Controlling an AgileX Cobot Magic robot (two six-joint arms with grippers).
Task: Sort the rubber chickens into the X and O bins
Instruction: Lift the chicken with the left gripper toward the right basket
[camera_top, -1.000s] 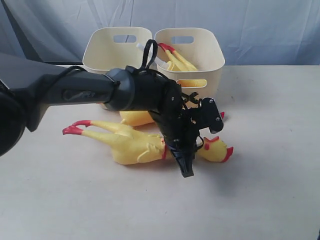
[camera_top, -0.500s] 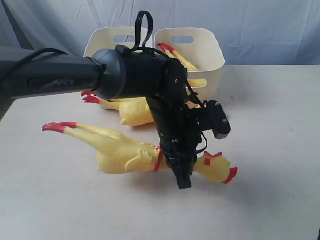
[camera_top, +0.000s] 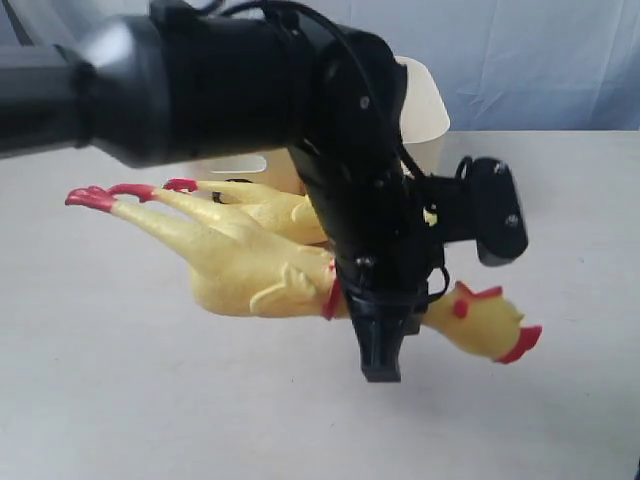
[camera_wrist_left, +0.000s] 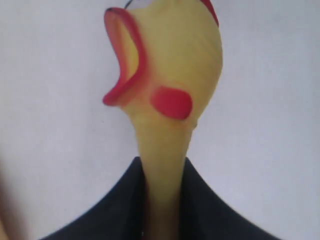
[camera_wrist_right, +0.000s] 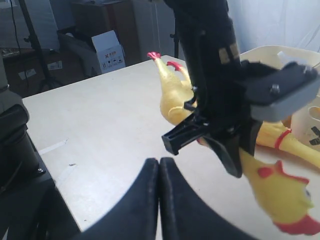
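1. Left gripper (camera_top: 383, 340) was clenched around the neck of the held chicken (camera_top: 245, 270), on the head side of its red neck band (camera_top: 329, 298). The left wrist view showed black fingers (camera_wrist_left: 215, 220) pressed against both sides of that neck.
2. At the held chicken's far left end, its red feet (camera_top: 90, 197) pointed outward. From there the yellow body ran rightward to the gripper, and the whole chicken hung roughly level above the surface (camera_top: 150, 410), touching it nowhere.
3. Behind the held chicken's body lay a second chicken (camera_top: 275, 208), feet toward the same side and largely hidden by the arm.
4. Right of the gripper, the held chicken's head (camera_top: 490, 325) dipped slightly, red comb outermost. The black wrist camera (camera_top: 490, 210) sat just above that head.
5. Behind the held chicken's neck stood a cream bin (camera_top: 428, 100). Only one corner showed, and I could not tell whether it carried the X or the O.
6. Right gripper (camera_wrist_right: 159, 172) appeared only in its own wrist view, fingers pressed together with nothing between them, near the held chicken's head and apart from it.
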